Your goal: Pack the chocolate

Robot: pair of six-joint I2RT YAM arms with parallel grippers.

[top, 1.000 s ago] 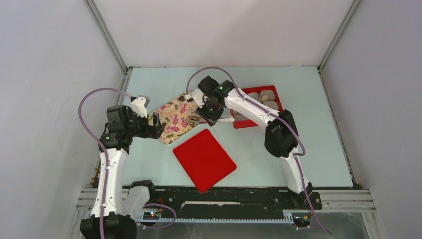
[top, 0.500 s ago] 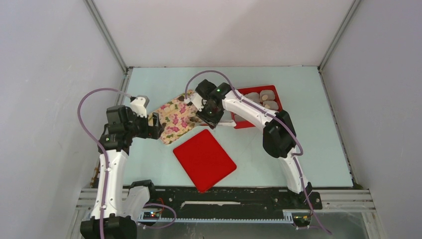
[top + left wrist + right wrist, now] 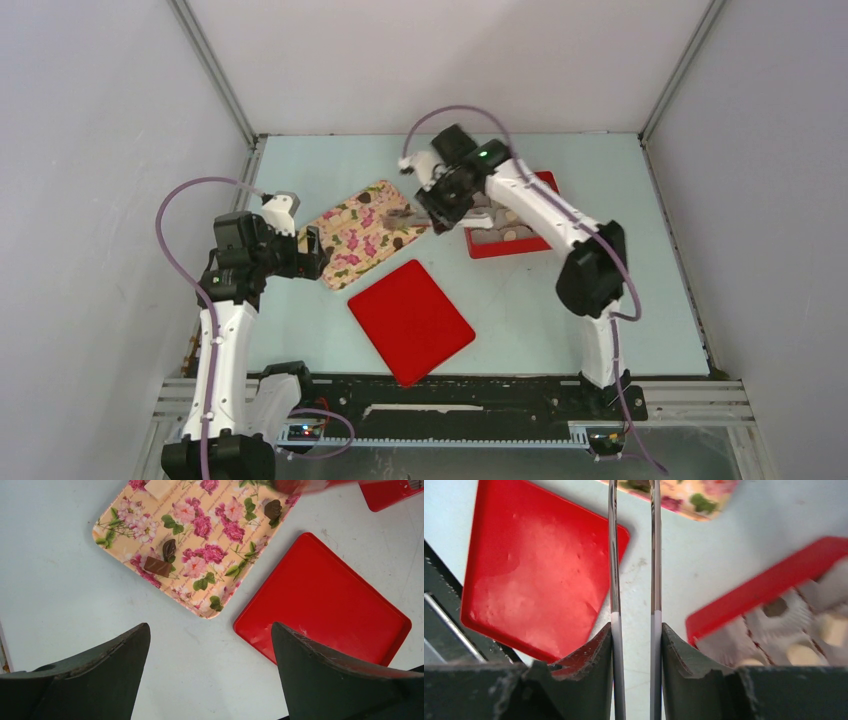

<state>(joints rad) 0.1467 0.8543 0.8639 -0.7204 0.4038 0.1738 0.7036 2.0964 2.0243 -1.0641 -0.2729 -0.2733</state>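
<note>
The right gripper is clenched on tweezers whose tips run out of view beyond its fingers, so I cannot tell whether they hold chocolate. An even squeeze is needed until the tips sit low over a free cup in the box right of those fingers. Ahead of the left gripper, released and wide, the tray carries four dark pieces and one pale, the lid lies beside it, and the box's cups hold several pale pieces.

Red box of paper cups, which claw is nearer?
Right. The right claw, gripping tweezers, hovers at the left edge of the red box; the left claw sits just short of the floral tray.
</note>
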